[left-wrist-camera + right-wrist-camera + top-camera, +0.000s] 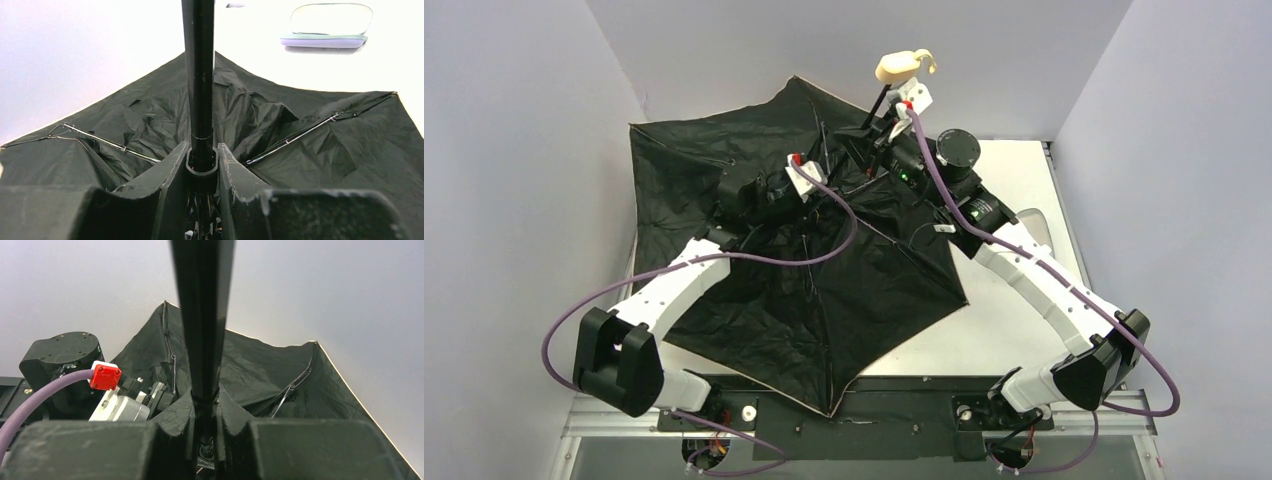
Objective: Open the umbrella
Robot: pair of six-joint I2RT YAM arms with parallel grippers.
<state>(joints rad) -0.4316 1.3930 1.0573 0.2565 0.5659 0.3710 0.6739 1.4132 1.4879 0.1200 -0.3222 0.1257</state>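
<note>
Our L arm [674,285] reaches fwd from its base, elbow low at the near edge, wrist turned in toward centre. L gripper [202,162] has both fingers tight round the umbrella [824,300] shaft. R arm [1044,280] stretches fwd & inward. R gripper [205,402] is clamped on the same shaft, farther out.

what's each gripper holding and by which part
Both hold the umbrella by its black shaft: left gripper low by the canopy, right gripper near the handle.
</note>
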